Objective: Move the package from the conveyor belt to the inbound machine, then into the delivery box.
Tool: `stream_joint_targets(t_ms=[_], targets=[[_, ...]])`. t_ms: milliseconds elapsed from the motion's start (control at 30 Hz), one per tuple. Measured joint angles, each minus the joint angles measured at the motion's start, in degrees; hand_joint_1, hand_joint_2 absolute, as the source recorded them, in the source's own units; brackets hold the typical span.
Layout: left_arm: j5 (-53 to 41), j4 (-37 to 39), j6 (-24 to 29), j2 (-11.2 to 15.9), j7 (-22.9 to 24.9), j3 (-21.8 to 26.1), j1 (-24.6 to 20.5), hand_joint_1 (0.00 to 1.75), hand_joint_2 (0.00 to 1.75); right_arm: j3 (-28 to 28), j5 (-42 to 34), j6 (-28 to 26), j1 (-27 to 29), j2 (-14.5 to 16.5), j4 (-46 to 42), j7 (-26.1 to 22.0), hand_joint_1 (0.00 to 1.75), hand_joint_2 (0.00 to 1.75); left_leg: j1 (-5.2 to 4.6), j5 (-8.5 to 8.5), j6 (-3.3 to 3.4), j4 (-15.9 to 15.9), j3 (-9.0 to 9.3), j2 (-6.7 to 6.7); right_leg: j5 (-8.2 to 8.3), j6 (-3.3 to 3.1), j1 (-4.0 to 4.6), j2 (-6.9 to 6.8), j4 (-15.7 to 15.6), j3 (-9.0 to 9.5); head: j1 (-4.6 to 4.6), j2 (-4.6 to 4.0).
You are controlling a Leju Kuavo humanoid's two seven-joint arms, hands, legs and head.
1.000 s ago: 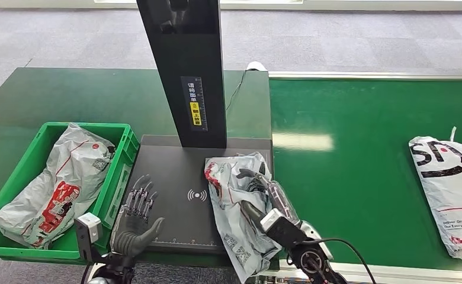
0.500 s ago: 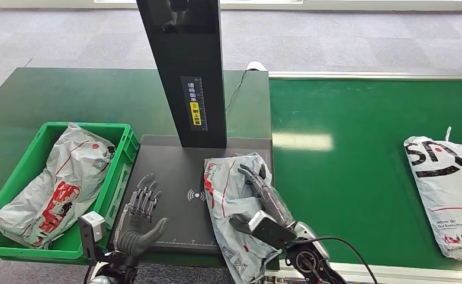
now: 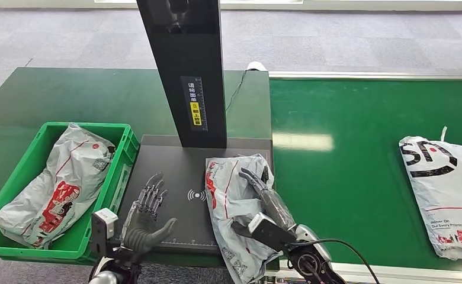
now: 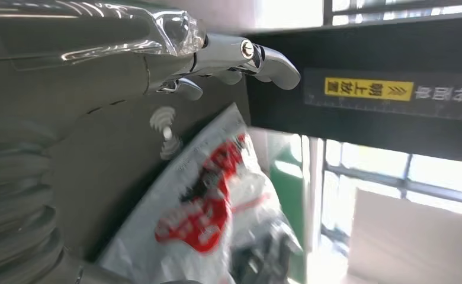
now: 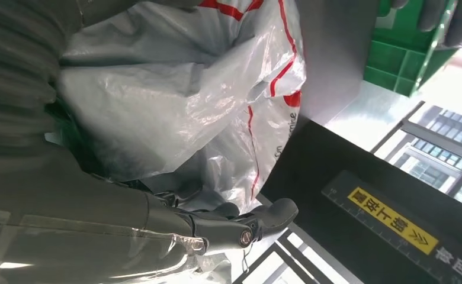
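Head view showed you the left hand [image 3: 147, 213] with fingers spread, holding nothing, above the black inbound machine [image 3: 172, 171]. Your right hand [image 3: 264, 195] lay on the package [image 3: 231, 201], fingers stretched over it. The package rested on the machine's plate. Farther left stood the green delivery box [image 3: 119, 157].

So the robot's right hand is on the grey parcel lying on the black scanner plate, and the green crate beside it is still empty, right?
Not quite. The green crate already holds a grey parcel, as the head view shows. The rest holds: the right hand is on the grey parcel lying on the black scanner plate.
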Motion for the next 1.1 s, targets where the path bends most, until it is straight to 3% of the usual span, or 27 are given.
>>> stream_joint_targets(t_ms=[100, 200, 633, 733, 1100], targets=[[-17.42, -0.22, 12.53, -0.47, 0.31, -4.49, -1.71, 0.00, 1.75, -2.96, -0.39, -3.64, 1.26, -0.06, -3.29, -1.67, 0.00, 1.75, 0.00, 0.00, 0.01, 0.04, -0.12, -0.09, 0.01, 0.02, 0.00, -0.07, 0.00, 0.00, 0.02, 0.00], [-24.35, -0.74, 16.51, -0.69, 1.11, -9.01, -2.87, 0.00, 1.75, -5.59, -0.57, -5.44, 1.34, -0.12, -5.51, -2.08, 0.00, 1.75, -0.01, -0.01, 0.03, 0.09, -0.12, -0.01, 0.02, 0.03, 0.00, -0.04, 0.00, 0.01, 0.03, 0.00], [-24.94, -0.78, 17.51, -0.64, 1.43, -13.54, -4.07, 0.00, 1.75, -8.35, -0.87, -5.81, 1.80, -0.20, -7.86, -2.39, 0.00, 1.75, 0.00, -0.02, 0.03, 0.11, -0.13, -0.02, 0.02, 0.03, 0.00, -0.03, 0.00, 0.00, 0.01, 0.00], [-25.50, -0.77, 15.47, -0.32, 1.19, -14.47, -4.50, 0.00, 1.75, -8.49, -1.61, -6.40, 1.79, -0.23, -7.99, -3.06, 0.00, 1.75, 0.00, -0.02, 0.04, 0.11, -0.13, -0.05, 0.02, 0.03, 0.00, -0.04, 0.00, -0.01, 0.02, 0.00], [-38.03, 3.19, 12.81, 1.31, 7.38, -24.59, -11.29, 0.00, 1.75, -10.89, -5.42, -10.87, -0.35, -0.20, -8.34, -3.88, 0.00, 1.75, 0.00, 0.00, 0.04, 0.13, -0.13, -0.05, 0.05, 0.06, 0.00, -0.04, 0.00, 0.02, 0.01, 0.00]])
